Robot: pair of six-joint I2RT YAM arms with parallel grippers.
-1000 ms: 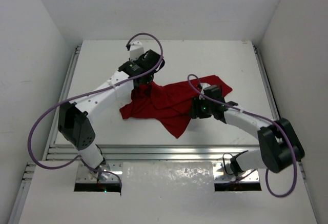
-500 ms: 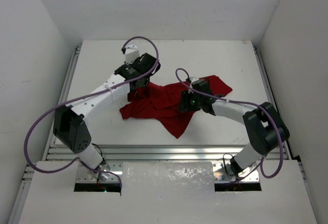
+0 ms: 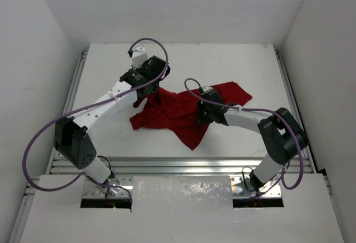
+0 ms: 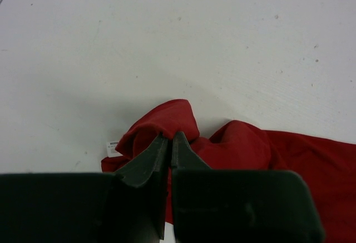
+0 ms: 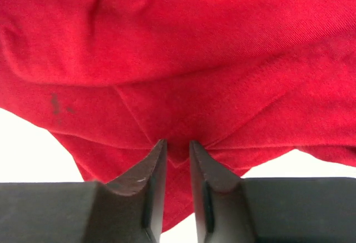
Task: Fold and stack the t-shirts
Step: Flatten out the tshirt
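A dark red t-shirt [image 3: 172,115] is lying crumpled on the surface [image 3: 233,65]. The left gripper [image 4: 170,138] is pinching its ten o'clock corner, jaws almost touching; the right gripper [image 5: 178,145] is nipping a central fold, jaws a sliver apart.

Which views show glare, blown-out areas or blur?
Top external: sharp and evenly lit, but glare on the shiny metal plate at the near edge. Left wrist: the dark red cotton t-shirt casts a soft shadow on the white table; the left pincer is dark and slightly soft. Right wrist: table patches beside the right pincer are blown out white.
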